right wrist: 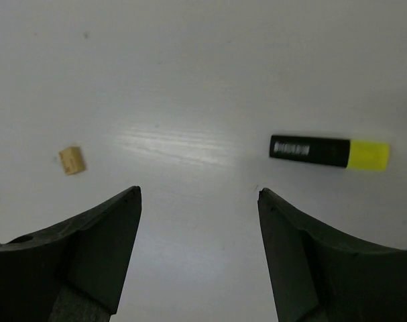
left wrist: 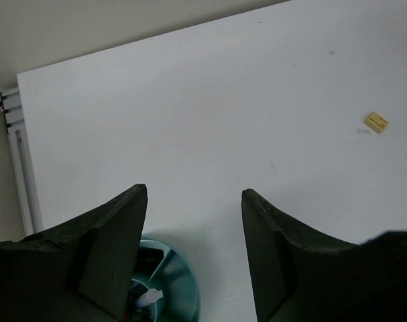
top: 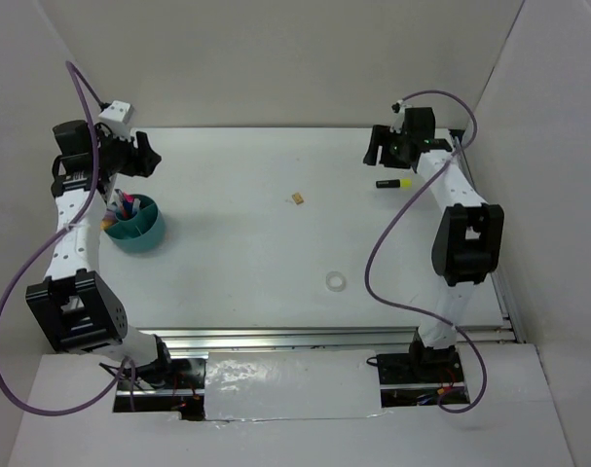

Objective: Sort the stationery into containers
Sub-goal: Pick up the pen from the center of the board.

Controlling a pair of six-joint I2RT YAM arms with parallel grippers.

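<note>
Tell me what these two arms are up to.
They are sorting stationery into a teal cup, which already holds some pens. Both grippers are open and empty: the left gripper is by the cup, the right gripper near a black-yellow marker. That marker, a tan eraser and a tape ring lie loose on the table.

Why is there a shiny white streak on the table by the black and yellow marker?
Right wrist view: that streak is just light glaring off the table, between the eraser and the marker; left wrist view: the light is even, no such streak; top view: only the silvery strip at the near edge glints.
</note>
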